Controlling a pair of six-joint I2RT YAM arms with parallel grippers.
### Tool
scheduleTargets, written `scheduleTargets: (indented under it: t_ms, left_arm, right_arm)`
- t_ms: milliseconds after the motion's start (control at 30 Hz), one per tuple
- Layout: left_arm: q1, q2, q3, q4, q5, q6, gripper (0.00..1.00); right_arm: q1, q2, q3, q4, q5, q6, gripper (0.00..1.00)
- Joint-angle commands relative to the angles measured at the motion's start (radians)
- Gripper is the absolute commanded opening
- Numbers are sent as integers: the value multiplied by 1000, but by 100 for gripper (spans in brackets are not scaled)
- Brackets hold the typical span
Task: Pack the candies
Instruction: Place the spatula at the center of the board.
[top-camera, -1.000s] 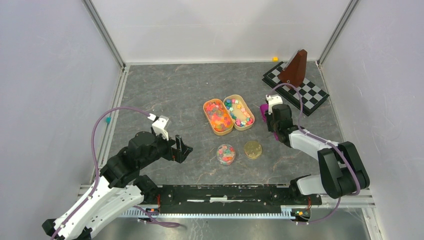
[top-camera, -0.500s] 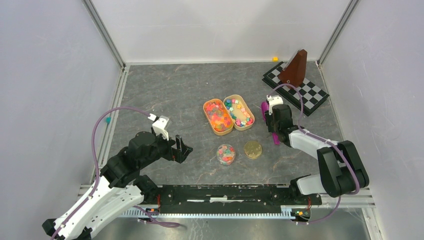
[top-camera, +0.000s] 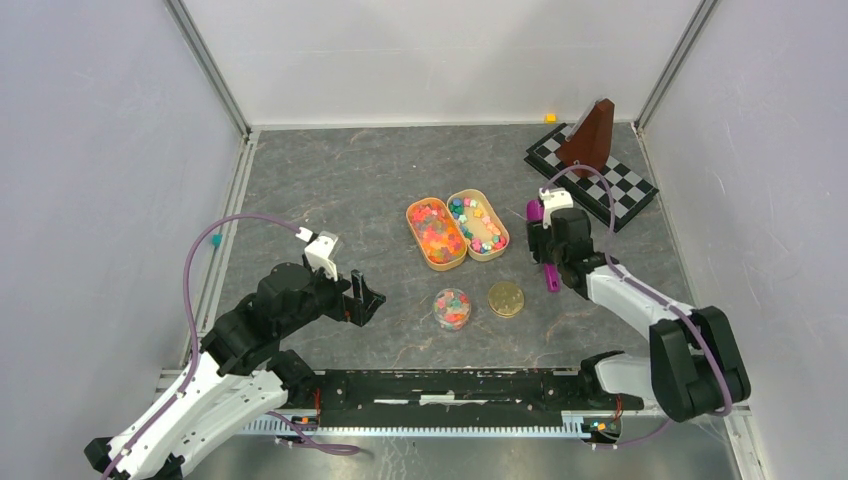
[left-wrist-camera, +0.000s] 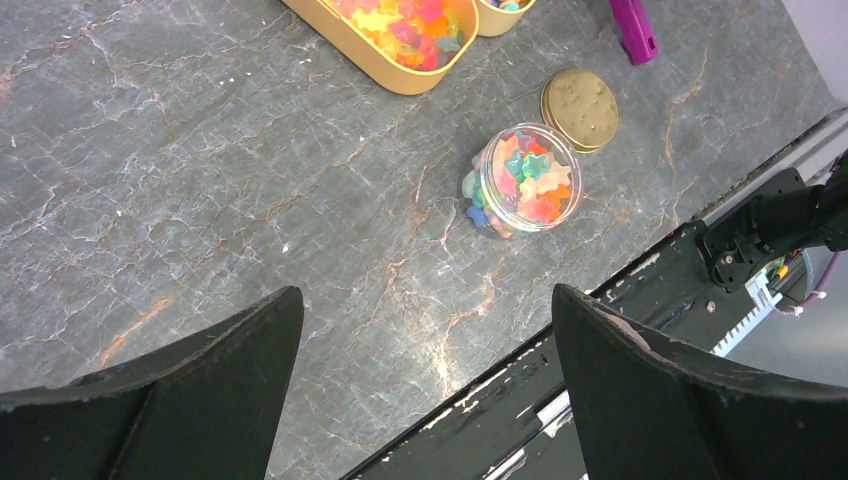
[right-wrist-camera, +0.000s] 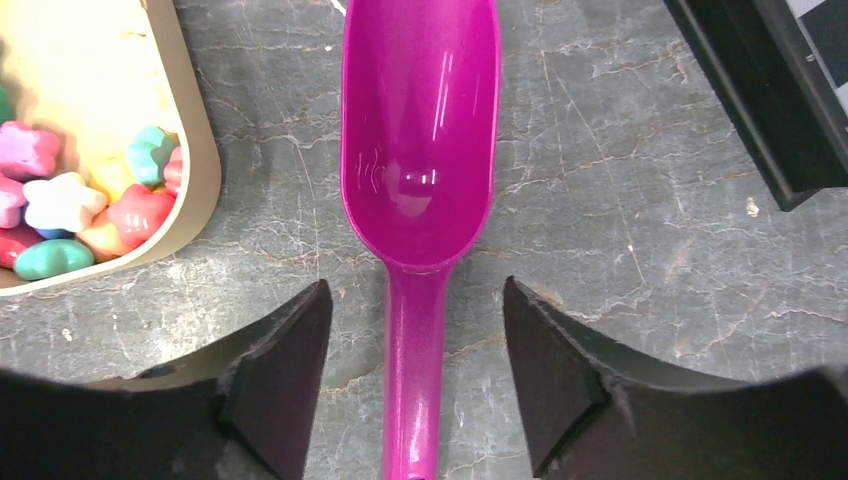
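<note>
Right gripper (right-wrist-camera: 412, 305) now off purple scoop (right-wrist-camera: 420, 130)

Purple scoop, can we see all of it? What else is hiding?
purple scoop: right wrist view, the bottom edge cuts off its handle end; top view, the right hand covers its middle.
candy trays: left wrist view, the top edge cuts them off.
tiny orange thing by the back wall: top view, too small to name.
</note>
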Motion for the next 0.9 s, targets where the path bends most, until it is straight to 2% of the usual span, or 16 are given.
scheduleTargets:
  t_ms: [0, 67, 100, 133, 500, 867]
  left_arm:
    - [2, -3, -2, 20, -23, -4, 100]
    - [2, -3, -1, 20, -23, -4, 100]
    - [2, -5, -2, 20, -23, -4, 100]
    - [2, -4, -1, 19, -23, -4, 100]
    - [2, -4, -1, 20, -21, -4, 100]
    - [2, -5, -2, 20, -20, -4, 100]
  right_arm:
    - [-4, -76, 40, -46, 3, 7, 73]
    - [-4, -109, 35, -64, -4, 8, 83]
    - [-5, -126, 33, -72, -12, 10, 96]
    - [-4, -144, 32, -81, -19, 10, 98]
    - [8, -282, 4, -180, -157, 60, 98]
    - [153, -340, -51, -204, -170, 126, 98]
